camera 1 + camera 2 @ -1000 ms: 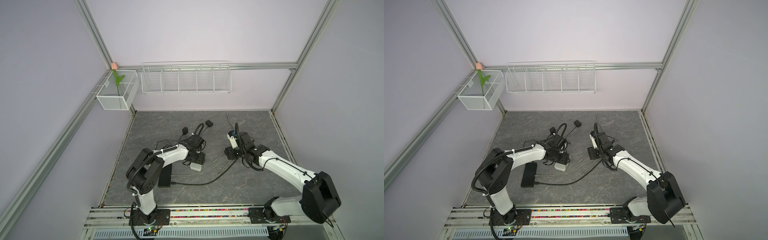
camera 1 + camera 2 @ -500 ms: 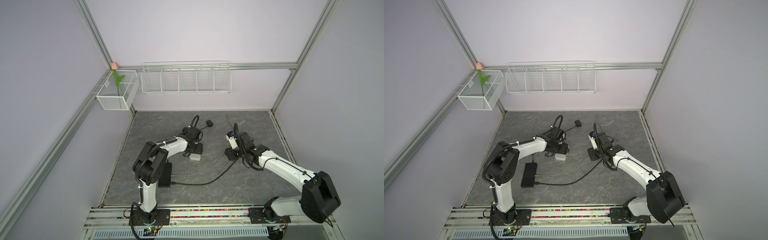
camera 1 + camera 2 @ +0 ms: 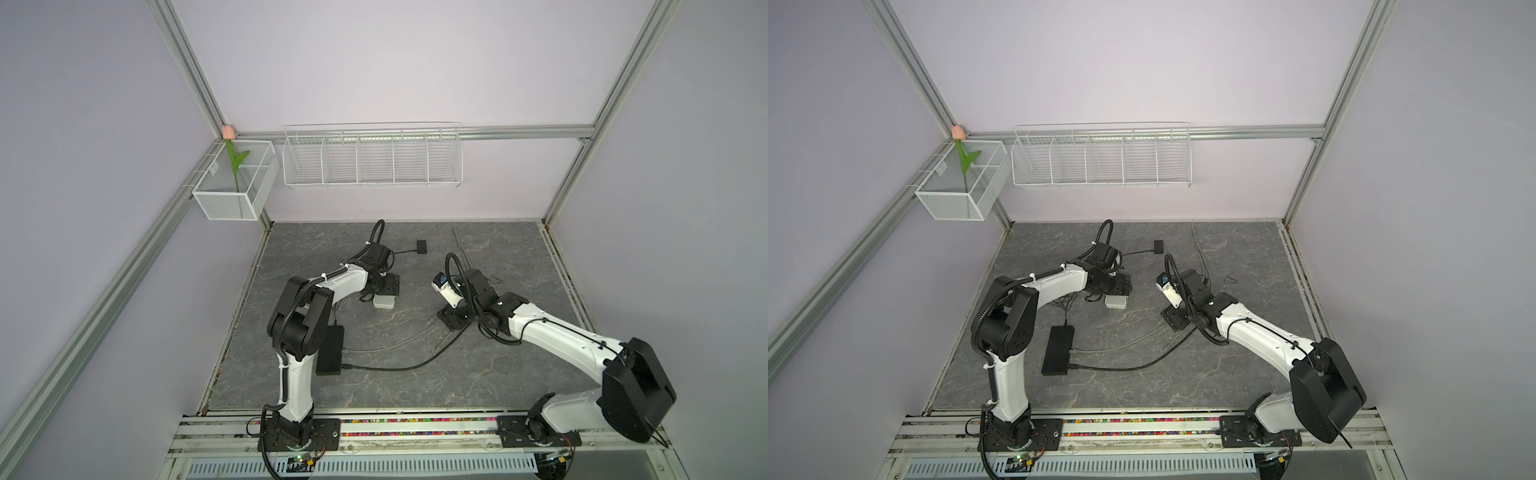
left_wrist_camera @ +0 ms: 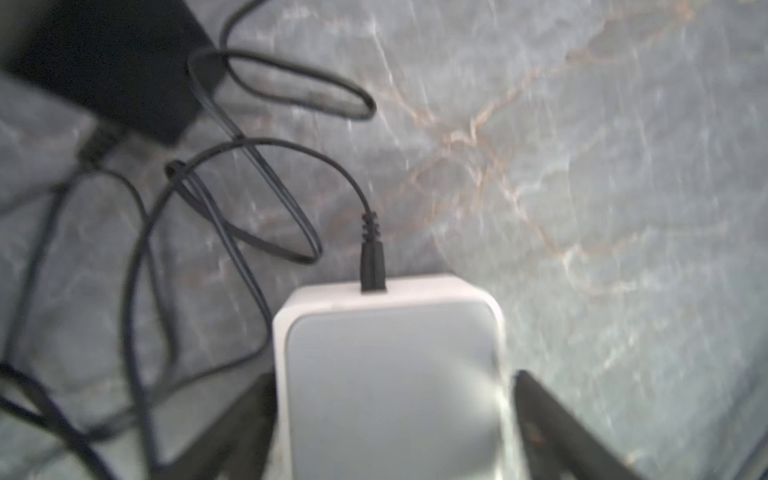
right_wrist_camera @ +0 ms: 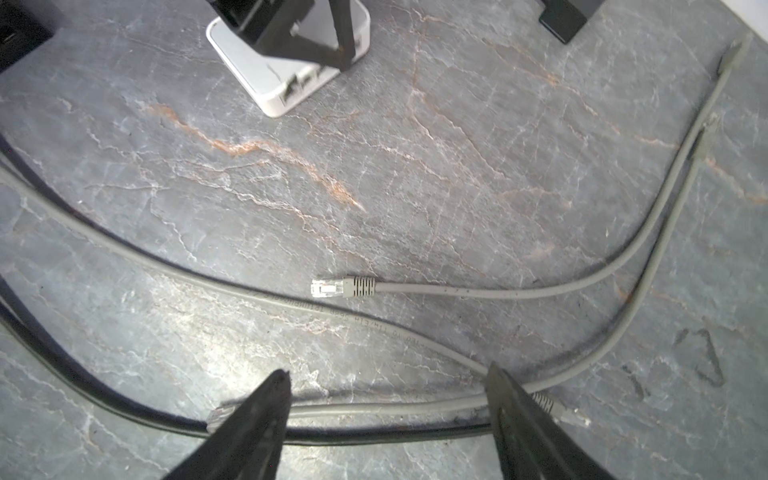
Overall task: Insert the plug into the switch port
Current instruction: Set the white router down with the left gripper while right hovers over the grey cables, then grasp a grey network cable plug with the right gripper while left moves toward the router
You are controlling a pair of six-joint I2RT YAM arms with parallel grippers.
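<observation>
The switch [image 3: 383, 302] [image 3: 1116, 302] is a small white box flat on the grey table, left of centre. In the left wrist view the switch [image 4: 390, 374] has a black power lead in its far side. My left gripper [image 4: 392, 376] [image 3: 386, 286] straddles it, open, with a gap beside one finger [image 4: 540, 415]. The plug [image 5: 328, 288], clear with a grey boot on a grey cable, lies loose on the table. My right gripper [image 5: 388, 371] [image 3: 452, 323] hovers open over the cables, short of the plug, holding nothing. The switch ports [image 5: 303, 83] face the right gripper.
A black box [image 3: 330, 350] [image 3: 1058, 350] with cables plugged in lies front left. A thick black cable [image 5: 124, 411] and other grey cables [image 5: 415, 409] cross under my right gripper. A small black adapter [image 3: 421, 246] sits near the back. Wire baskets [image 3: 372, 160] hang on the wall.
The left arm has swung and the switch has slid toward the back wall. The left jaws are still close to its sides. The right arm has barely moved; its jaws are wider.
</observation>
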